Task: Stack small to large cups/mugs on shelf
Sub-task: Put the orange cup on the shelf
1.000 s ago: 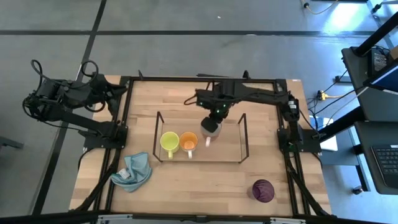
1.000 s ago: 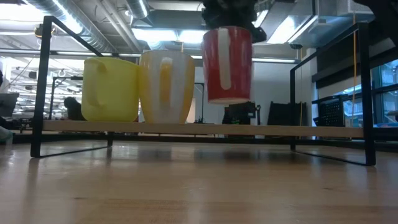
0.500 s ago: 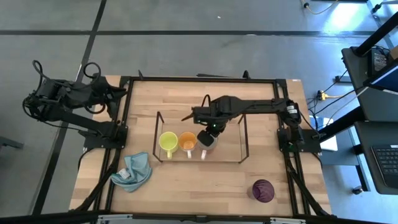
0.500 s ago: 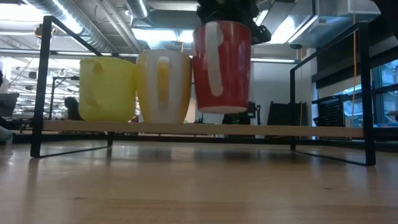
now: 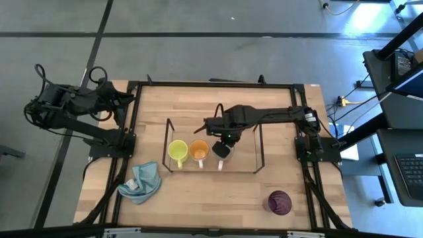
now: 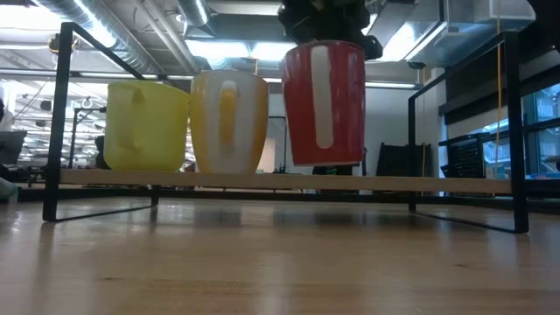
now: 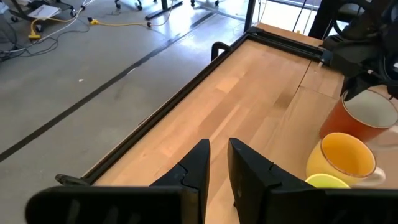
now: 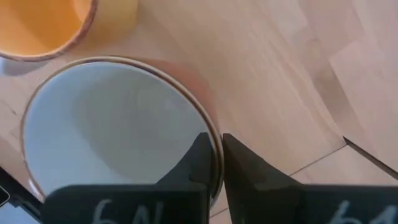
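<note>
The shelf (image 5: 258,142) is a low black wire rack with a wooden board (image 6: 437,184). On it stand the yellow-green mug (image 5: 177,151) and the orange mug (image 5: 199,151), side by side on their bases. My right gripper (image 5: 227,143) is shut on the white mug (image 5: 223,152), which is white inside and red outside (image 6: 324,103). It hangs right of the orange mug. The dark purple cup (image 5: 279,201) stands on the table near the right front corner. My left gripper (image 7: 219,163) waits off the table's far left edge, its fingers close together around nothing. My right gripper holds the white mug by its rim (image 8: 215,142) on the far side, one finger inside the mug and one outside. The fingers come from above and point down. The mug hangs upright, its base (image 6: 324,163) a little above the shelf board and its handle (image 6: 322,96) toward the near edge.
A light blue cloth (image 5: 142,182) lies on the table left of the shelf's front. The shelf's right half (image 5: 246,155) holds nothing. Black frame bars (image 5: 132,119) run along the table's edges.
My right gripper has carried the white mug toward the table's near edge and lowered it. The mug stayed upright and now hangs close beside the orange mug, just above the shelf board. The grip has stayed shut.
</note>
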You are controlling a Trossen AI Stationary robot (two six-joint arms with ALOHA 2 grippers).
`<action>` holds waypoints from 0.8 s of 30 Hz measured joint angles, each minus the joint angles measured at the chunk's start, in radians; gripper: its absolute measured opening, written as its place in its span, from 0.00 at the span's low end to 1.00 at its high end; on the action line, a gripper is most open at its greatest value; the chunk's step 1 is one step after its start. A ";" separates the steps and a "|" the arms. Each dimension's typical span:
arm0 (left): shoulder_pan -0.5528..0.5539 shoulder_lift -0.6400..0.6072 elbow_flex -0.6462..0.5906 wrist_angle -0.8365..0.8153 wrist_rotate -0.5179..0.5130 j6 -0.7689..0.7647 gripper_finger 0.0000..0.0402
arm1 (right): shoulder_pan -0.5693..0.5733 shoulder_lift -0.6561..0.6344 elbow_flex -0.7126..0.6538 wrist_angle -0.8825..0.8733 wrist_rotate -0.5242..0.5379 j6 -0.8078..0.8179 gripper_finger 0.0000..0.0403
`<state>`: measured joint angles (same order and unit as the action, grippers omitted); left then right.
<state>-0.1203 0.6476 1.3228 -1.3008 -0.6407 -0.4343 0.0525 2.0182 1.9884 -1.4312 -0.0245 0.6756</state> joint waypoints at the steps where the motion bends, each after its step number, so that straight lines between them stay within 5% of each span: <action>1: 0.000 0.000 0.000 0.000 0.000 0.000 0.13 | 0.000 0.000 0.000 0.000 -0.001 -0.001 0.06; 24: 0.000 0.000 0.000 0.002 -0.001 -0.028 0.13 | 0.001 0.000 0.000 0.046 -0.032 -0.049 0.12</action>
<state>-0.1200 0.6476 1.3228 -1.2987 -0.6415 -0.4622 0.0532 2.0182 1.9884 -1.3856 -0.0563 0.6270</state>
